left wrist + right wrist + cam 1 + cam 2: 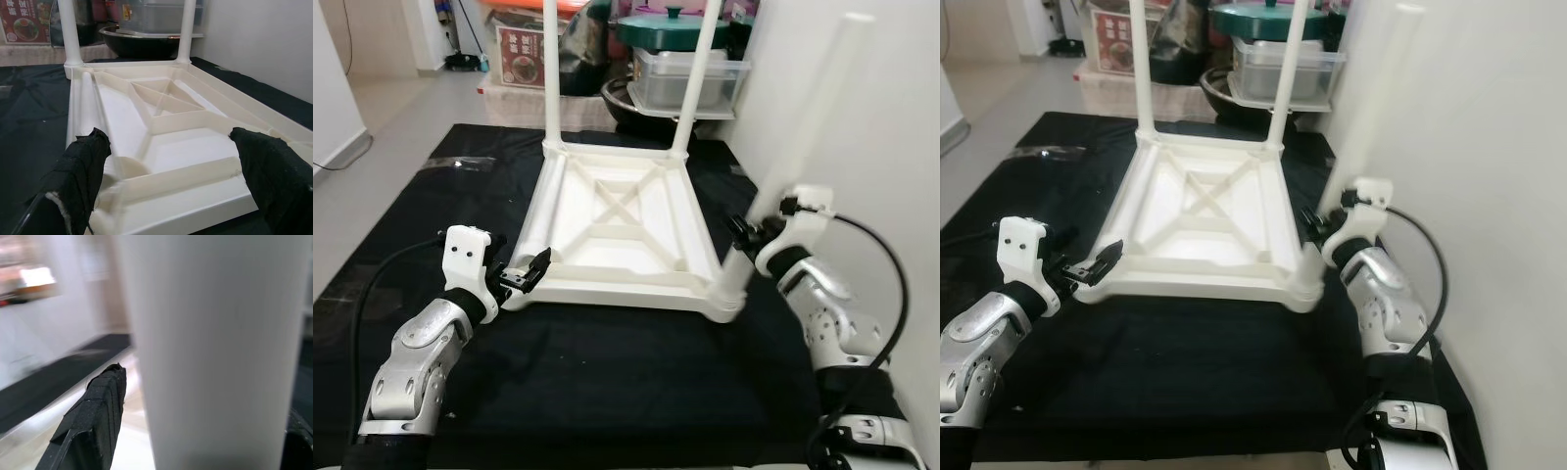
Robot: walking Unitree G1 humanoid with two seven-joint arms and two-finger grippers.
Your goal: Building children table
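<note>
A white plastic children's table point(617, 220) lies upside down on a black mat point(607, 372). Two white legs stand upright in its far corners, one on the left point(550, 69) and one on the right point(697, 78). A third leg point(793, 157) rises from the near right corner socket, leaning right toward the wall. My right gripper point(744, 240) is shut on this leg low down; in the right wrist view the leg point(220, 347) sits between the fingers point(93, 421). My left gripper point(530, 272) is open at the table's near left corner, with its fingers point(80, 181) above the rim.
A white wall point(862, 117) runs close along the right side. Behind the table are a green pot lid point(671, 24), a clear plastic box point(690, 78), a dark bowl point(631, 98) and a red printed box point(521, 54). Grey floor lies to the left.
</note>
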